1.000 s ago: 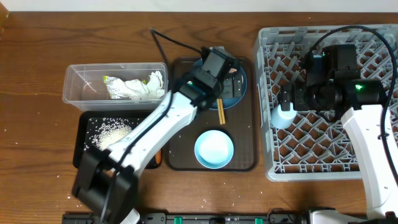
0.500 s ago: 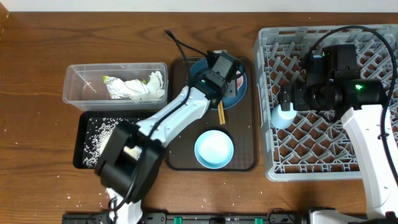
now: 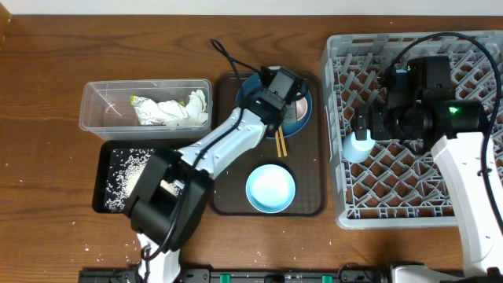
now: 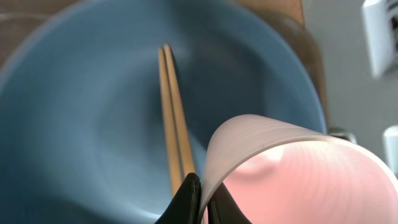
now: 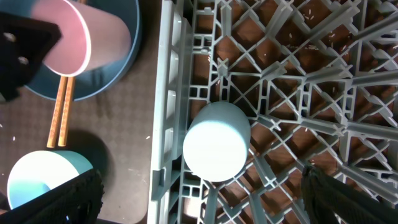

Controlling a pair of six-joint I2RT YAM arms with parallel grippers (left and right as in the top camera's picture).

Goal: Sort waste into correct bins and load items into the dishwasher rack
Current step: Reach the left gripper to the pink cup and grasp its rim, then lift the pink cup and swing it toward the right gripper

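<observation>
Left gripper (image 4: 198, 198) pinches the pink cup (image 4: 292, 174) by its rim inside the blue dish (image 4: 93, 124), seemingly to lift it; right gripper (image 5: 202, 183) hangs wide open above the rack's (image 5: 280, 74) left edge.

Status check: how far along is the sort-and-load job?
Done: tissue and wrapper in the clear tub, rice in the black tray, light blue cup in the rack. In hand: left gripper shut on the rim of the pink cup. Left: that cup, dark blue dish, chopsticks, light blue bowl.
</observation>
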